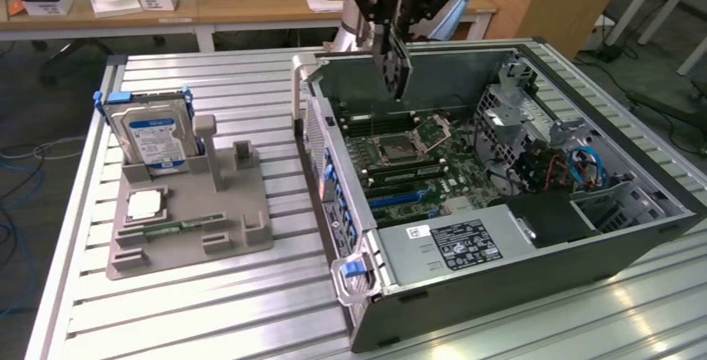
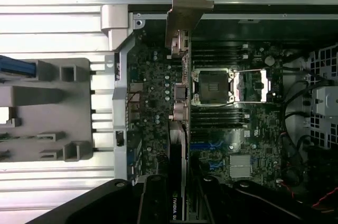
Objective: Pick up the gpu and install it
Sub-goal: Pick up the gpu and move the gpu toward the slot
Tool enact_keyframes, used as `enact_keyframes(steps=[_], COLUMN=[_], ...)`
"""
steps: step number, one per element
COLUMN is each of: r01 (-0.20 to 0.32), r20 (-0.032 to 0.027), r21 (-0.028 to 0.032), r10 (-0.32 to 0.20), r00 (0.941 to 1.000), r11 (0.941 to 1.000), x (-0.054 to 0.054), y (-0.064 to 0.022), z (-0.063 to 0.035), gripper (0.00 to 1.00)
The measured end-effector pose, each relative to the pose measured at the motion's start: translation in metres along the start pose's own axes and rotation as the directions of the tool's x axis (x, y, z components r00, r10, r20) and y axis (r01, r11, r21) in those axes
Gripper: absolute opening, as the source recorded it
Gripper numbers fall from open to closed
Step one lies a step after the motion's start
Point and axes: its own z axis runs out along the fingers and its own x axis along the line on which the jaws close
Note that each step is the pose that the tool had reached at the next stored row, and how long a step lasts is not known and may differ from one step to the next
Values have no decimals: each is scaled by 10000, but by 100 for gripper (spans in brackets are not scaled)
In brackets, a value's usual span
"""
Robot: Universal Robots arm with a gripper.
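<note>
gpu (image 1: 396, 70) — clamped in gripper (image 1: 396, 36), above case (image 1: 531, 281)

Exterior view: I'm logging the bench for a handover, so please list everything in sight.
computer case: one, dark grey, open, on the table, exterior view's right.
circuit board: one, green, inside the case.
holder: one, grey, on the table, exterior view's left.
hard drive: one, silver with blue label, standing in the holder.
square chip: one, silver, lying on the holder.
memory stick: one, green, lying in the holder.
table: one, silver, slatted, under case and holder.
desk: one, wooden, behind the table.
graphics card: one, black, hanging upright over the open case.
pincer: one, black, shut on the graphics card.
</note>
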Motion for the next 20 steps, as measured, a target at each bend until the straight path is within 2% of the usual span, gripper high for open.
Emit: enact_keyframes(steps=[13, 20], r01=[373, 379], r20=[-19, -19], r21=[-20, -19], r10=[-373, -379], r00=[9993, 9993], r11=[9993, 9993], x=[-302, -572], y=[9, 7], z=[7, 12], gripper=[26, 26])
